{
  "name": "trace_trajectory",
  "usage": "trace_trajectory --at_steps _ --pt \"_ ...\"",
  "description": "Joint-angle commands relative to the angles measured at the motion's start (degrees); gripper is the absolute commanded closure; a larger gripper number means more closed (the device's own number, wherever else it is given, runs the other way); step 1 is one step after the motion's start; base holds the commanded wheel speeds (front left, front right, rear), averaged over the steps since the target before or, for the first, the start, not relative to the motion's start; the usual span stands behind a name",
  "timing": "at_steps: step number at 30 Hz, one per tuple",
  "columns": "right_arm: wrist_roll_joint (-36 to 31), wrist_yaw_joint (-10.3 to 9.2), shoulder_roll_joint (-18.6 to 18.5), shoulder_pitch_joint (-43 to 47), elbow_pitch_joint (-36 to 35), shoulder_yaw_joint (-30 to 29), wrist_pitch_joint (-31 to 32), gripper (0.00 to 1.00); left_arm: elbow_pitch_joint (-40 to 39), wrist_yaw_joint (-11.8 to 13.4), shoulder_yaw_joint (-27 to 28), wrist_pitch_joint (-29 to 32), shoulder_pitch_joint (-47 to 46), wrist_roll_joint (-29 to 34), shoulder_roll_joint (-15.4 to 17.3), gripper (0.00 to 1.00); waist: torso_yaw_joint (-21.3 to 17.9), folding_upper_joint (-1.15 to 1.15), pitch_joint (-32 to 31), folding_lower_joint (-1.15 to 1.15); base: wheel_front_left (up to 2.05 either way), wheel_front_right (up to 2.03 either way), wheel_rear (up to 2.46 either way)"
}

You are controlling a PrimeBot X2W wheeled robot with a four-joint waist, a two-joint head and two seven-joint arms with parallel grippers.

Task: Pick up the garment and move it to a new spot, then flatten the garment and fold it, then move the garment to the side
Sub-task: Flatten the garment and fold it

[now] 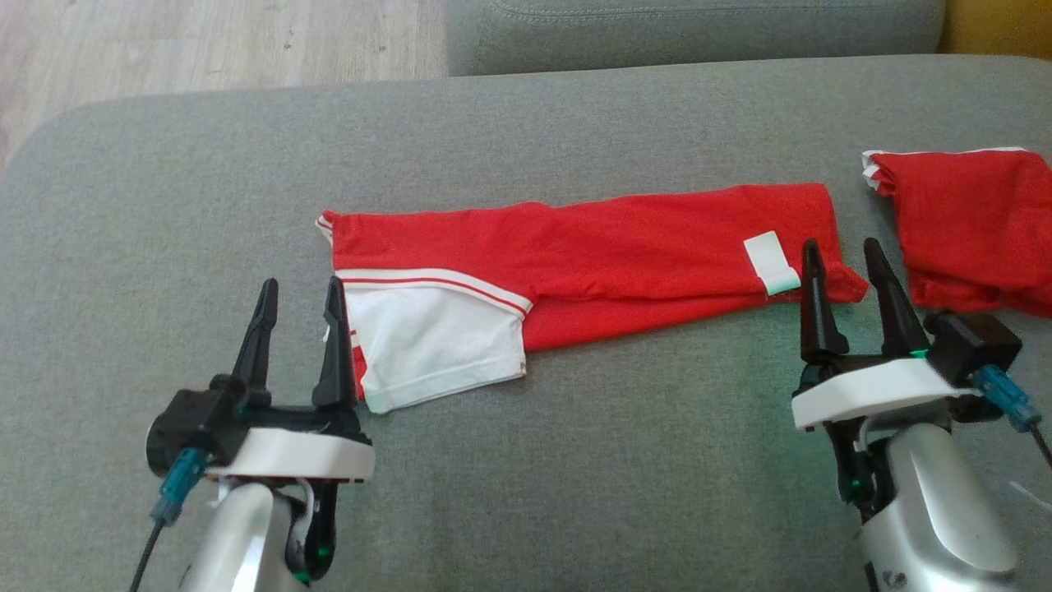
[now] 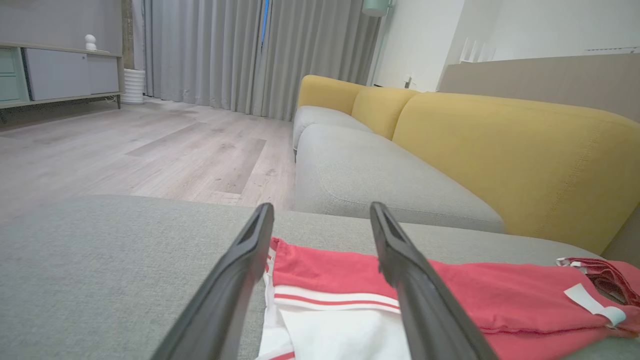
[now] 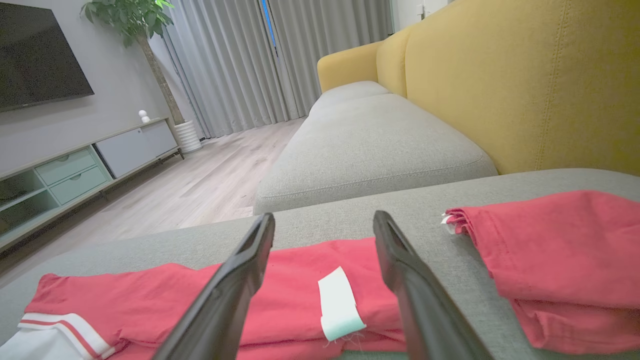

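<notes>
Work surface is a grey cushion. Pale wood floor lies beyond it, and a second grey seat sits behind.

The garment is red, folded into a long strip, and lies flat across the middle of the cushion. White striped sleeve panel at its left end, white label near its right end. Another red garment lies apart to the right.

Left gripper has jaws wide and empty at the sleeve end. Right gripper is wide and empty at the label end.

Left wrist view adds the yellow sofa back and grey curtains. Right wrist view adds a wall TV, a plant and a low cabinet.
</notes>
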Motion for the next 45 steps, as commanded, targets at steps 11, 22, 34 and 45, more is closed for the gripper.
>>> trace_trajectory --at_steps 11,22,34,45 --pt "-3.1 -0.04 0.7 -4.1 2.4 -1.4 -0.4 0.00 -0.6 -3.1 4.5 -0.3 -3.4 3.4 -1.4 0.00 1.1 0.00 1.8 0.01 0.00 0.00 0.00" --pt "-3.2 -0.04 0.7 -15.4 20.9 -14.4 4.1 0.00 -0.1 -3.9 2.1 -0.3 -5.8 2.7 -1.5 0.00 3.5 0.00 6.1 0.01 0.00 0.00 0.00" --pt "-4.3 -0.04 0.7 -21.0 36.7 -15.4 5.0 1.00 0.5 -3.9 1.5 -0.3 -6.5 2.2 -1.5 0.00 4.0 0.00 6.2 0.01 0.00 0.00 0.00" --pt "-7.7 -0.04 -3.1 -21.1 34.4 -17.5 0.2 1.00 -0.2 -3.8 1.4 -0.3 -5.7 2.1 -1.5 0.00 1.9 0.00 3.5 0.01 0.00 0.00 0.00"
